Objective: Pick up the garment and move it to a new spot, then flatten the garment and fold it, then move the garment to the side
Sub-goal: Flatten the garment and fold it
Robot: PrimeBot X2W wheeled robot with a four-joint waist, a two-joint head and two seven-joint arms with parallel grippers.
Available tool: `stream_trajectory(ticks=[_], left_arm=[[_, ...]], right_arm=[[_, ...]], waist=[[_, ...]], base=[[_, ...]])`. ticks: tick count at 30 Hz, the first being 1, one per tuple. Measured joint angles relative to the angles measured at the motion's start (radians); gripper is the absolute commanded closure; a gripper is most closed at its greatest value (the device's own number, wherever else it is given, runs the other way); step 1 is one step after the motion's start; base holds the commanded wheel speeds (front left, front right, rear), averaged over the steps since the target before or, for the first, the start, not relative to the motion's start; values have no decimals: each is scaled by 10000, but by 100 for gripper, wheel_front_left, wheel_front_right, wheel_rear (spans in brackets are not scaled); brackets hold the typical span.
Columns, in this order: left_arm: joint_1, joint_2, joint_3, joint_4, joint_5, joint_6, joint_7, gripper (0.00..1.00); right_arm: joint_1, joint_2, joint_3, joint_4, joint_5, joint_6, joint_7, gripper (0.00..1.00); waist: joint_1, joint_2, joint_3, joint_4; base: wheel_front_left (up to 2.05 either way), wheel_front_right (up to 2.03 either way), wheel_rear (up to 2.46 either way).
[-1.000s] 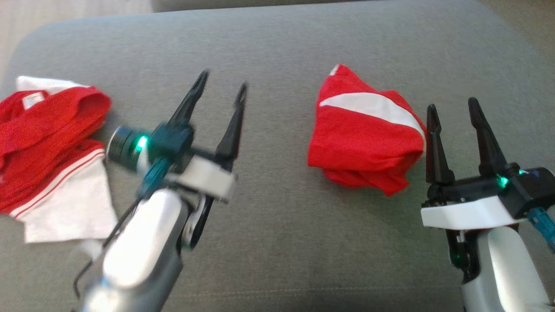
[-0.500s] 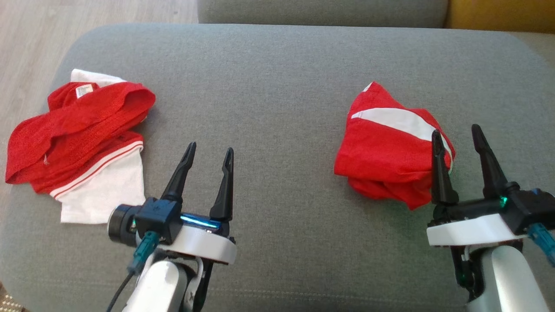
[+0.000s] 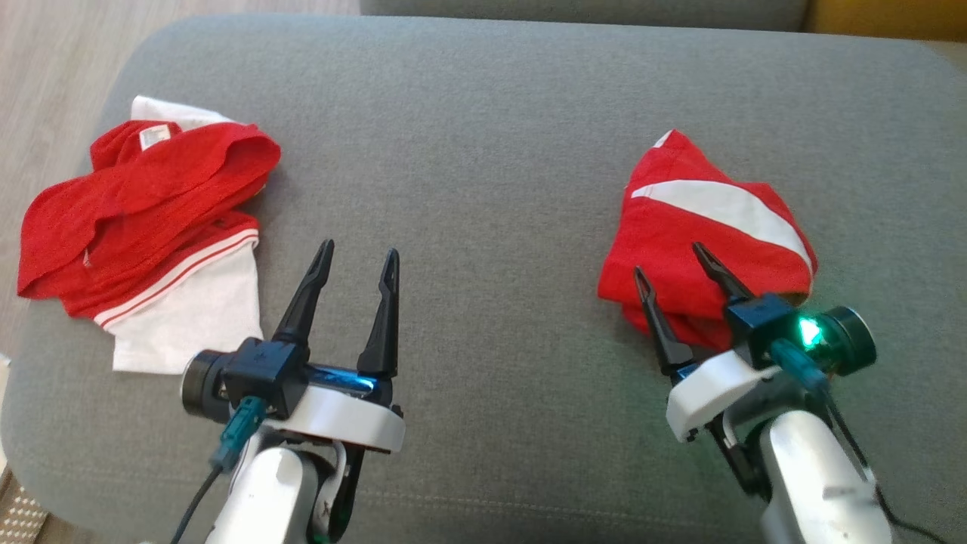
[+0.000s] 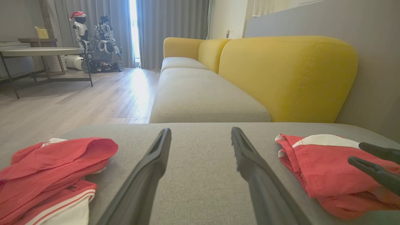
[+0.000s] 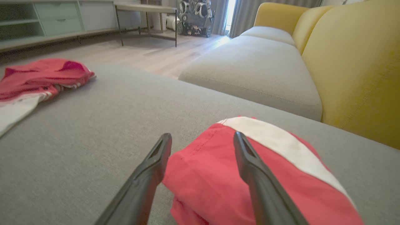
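On the grey cushion (image 3: 483,151) lie two red-and-white garments. One is a rumpled pile (image 3: 143,196) at the left edge, also in the left wrist view (image 4: 53,162) and the right wrist view (image 5: 40,76). The other is a compact red bundle with a white stripe (image 3: 710,219) at the right (image 4: 322,165) (image 5: 212,187). My right gripper (image 3: 670,261) (image 5: 202,135) is open, rolled sideways, its fingers straddling the bundle's near-left corner; it also shows at the left wrist view's right edge (image 4: 355,152). My left gripper (image 3: 359,249) (image 4: 200,130) stands open over bare cushion between the garments.
Wooden floor (image 3: 45,60) lies past the cushion's left edge. Beyond the cushion stand a beige sofa seat (image 4: 200,93) with yellow backrests (image 4: 287,75), a low table (image 4: 37,53) and other robots (image 4: 97,40) by the curtains.
The head camera has shifted. My right gripper rolled over and moved left onto the striped bundle's near corner. My left gripper drew back toward me. Both stayed open; the garments did not move.
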Motion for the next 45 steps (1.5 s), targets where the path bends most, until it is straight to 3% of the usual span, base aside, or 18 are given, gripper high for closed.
stream_trajectory(ticks=[7, 14, 15, 16, 29, 38, 41, 42, 45], left_arm=[[-25, -25, -125, 71, -125, -69, 0, 0], [-94, -40, -295, 84, -324, 13, 0, 0], [-125, -40, -301, 90, -328, 15, 0, 0], [-167, -40, -309, 100, -328, 15, 0, 0], [-269, -48, -604, 232, -476, 102, 0, 0], [-250, -52, -725, 316, -575, 105, 0, 0], [-205, -48, -859, 353, -577, 109, 0, 0], [-205, -48, -859, 353, -577, 109, 0, 0], [-177, -50, -920, 359, -640, 117, 0, 0]], right_arm=[[-419, -497, 56, 953, -560, 0, 953, 0], [-630, -533, -153, 1407, -646, 0, 1442, 0], [-671, -533, -188, 1467, -646, 0, 1494, 58], [-704, -531, -222, 1517, -646, 0, 1559, 100], [-1016, -247, -230, 1202, -171, 0, 692, 100], [-2963, -150, 458, 347, 2612, 0, -617, 100], [-3675, -134, -125, 13, 4144, 0, -1225, 100], [-3675, -134, -125, 13, 4144, 0, -1225, 100], [-4047, -113, -1342, 180, 5233, 0, -1697, 100]], waist=[[0, 0, 253, 273], [0, 0, 470, 490], [0, 0, 493, 508], [0, 0, 513, 525], [0, 0, 435, 517], [0, 0, 68, 433], [0, 0, -94, 463], [0, 0, -94, 463], [0, 0, -227, 476]], base=[[0, 0, 0], [0, 0, 0], [0, 0, 0], [0, 0, 0], [0, 0, 0], [0, 0, 0], [0, 0, 0], [0, 0, 0], [0, 0, 0]])
